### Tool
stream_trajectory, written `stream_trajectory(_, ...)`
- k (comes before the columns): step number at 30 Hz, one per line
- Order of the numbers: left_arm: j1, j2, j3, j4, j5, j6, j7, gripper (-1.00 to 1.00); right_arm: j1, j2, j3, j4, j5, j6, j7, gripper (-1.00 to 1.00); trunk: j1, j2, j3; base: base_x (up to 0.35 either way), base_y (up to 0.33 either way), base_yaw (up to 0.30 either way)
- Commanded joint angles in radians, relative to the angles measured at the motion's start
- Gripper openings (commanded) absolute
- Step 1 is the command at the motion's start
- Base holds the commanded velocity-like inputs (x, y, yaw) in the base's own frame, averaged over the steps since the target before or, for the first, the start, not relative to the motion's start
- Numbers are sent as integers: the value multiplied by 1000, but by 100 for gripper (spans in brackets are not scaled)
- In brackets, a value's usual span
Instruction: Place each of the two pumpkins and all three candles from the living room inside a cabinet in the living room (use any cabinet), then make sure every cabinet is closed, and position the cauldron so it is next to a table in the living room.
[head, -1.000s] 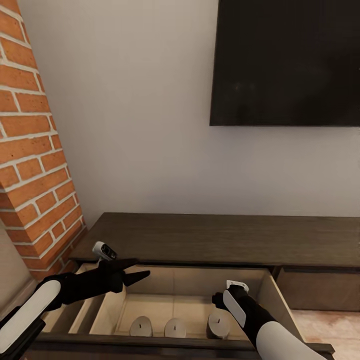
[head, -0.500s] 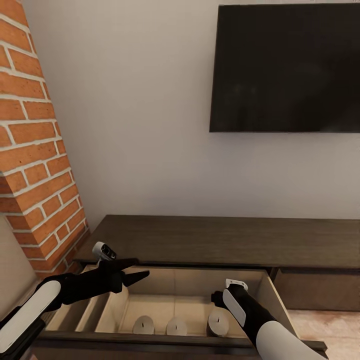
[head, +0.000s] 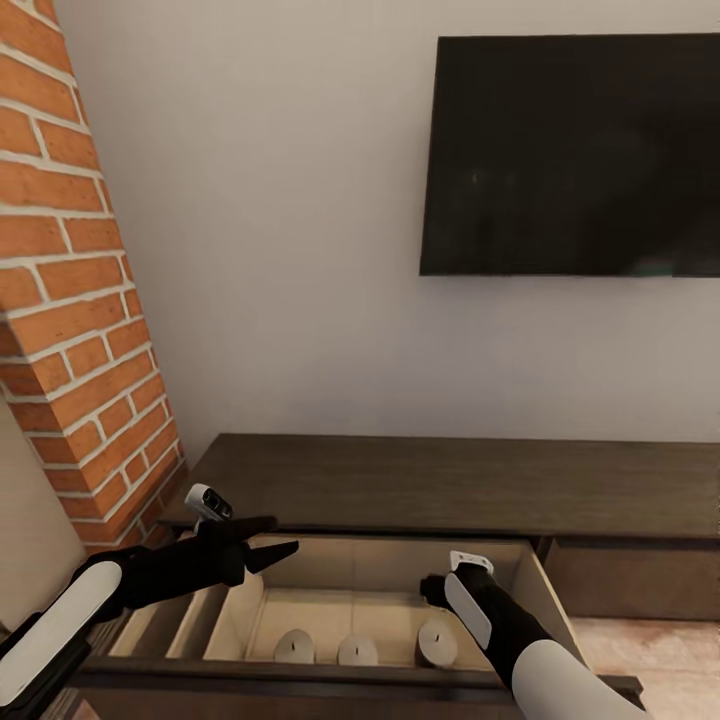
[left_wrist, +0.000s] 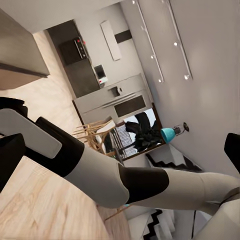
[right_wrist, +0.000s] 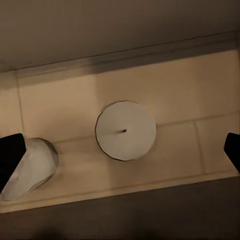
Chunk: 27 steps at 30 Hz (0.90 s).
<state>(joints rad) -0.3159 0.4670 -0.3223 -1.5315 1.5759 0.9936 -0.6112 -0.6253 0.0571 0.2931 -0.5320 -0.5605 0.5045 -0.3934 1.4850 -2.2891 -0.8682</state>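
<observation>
The dark-brown cabinet (head: 450, 480) stands against the wall with its left drawer (head: 225, 610) pulled out, pale wood inside. Three pale candles stand in a row on the drawer floor: left (head: 293, 646), middle (head: 357, 650) and right (head: 437, 640). My right gripper (right_wrist: 121, 152) hangs open above the drawer, pointing down, with one candle (right_wrist: 125, 131) straight below it and another (right_wrist: 30, 167) off to the side. My right wrist (head: 470, 590) is over the right candle. My left gripper (head: 272, 538) is open and empty above the drawer's left part.
A large black TV (head: 570, 155) hangs on the white wall above the cabinet. A red brick wall (head: 70, 300) juts out at the left. The cabinet's right drawer front (head: 630, 575) is closed, with pale floor (head: 660, 650) in front of it.
The whole head view has shifted, so the TV and cabinet sit lower and slightly smaller in the picture. Both arms keep their pose and the candles stay in place.
</observation>
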Motion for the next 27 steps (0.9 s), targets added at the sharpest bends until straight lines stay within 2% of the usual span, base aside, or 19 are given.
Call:
stream_trajectory(1, -1, 0, -1, 1, 0, 2, -4, 100, -1, -1, 6, -5, -12, 4, -10, 100, -4, 7, 2, -17, 6, 0)
stream_trajectory(7, -1, 1, -1, 1, -1, 2, -4, 100, -1, -2, 7, -8, -15, 2, -9, 100, -27, 49, 21, -13, 1, 0)
stream_trajectory(13, -2, 0, -1, 1, -1, 2, -4, 100, -1, -2, 7, -8, -15, 1, -8, 100, -50, 91, 40, -179, 41, 0)
stream_trajectory(19, -2, -1, -1, 1, 0, 2, -4, 100, -1, -2, 7, -8, -15, 0, -7, 100, -73, 133, 59, -47, 8, -3)
stream_trajectory(27, -2, 0, -1, 1, -1, 2, -4, 100, -1, -2, 6, -8, -16, -1, -7, 100, -104, 189, 90, -3, 1, -176)
